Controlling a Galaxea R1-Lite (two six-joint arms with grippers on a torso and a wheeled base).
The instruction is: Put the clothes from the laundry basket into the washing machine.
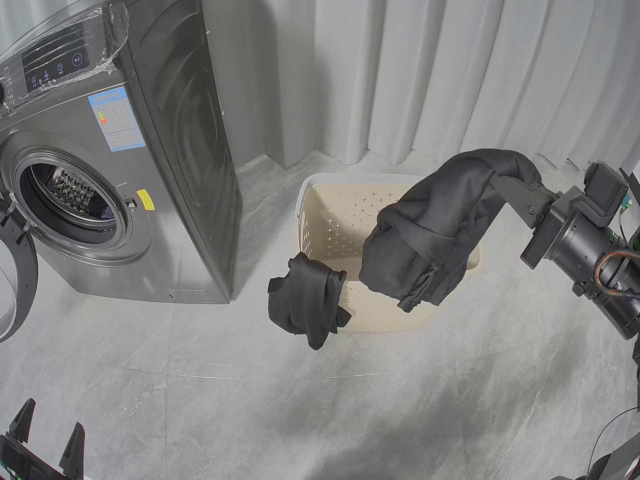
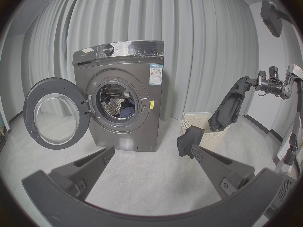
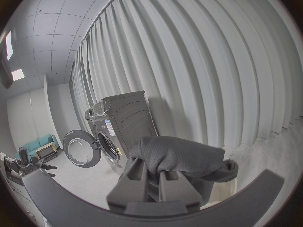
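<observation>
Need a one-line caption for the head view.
Right gripper holds a dark garment above the laundry basket; washer stands open.

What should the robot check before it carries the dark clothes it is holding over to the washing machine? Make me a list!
1. Right gripper shut on the dark garment: ok, the cloth is pinched.
2. Dark garment clear of the laundry basket: cannot tell, its lower end hangs near the rim.
3. Washing machine door open: ok, swung wide.
4. Room in the drum: ok, a few clothes lie inside, with space left.
5. Left gripper free: ok, open and empty.
6. Basket emptied: not ok, a second garment is draped over its rim.
</observation>
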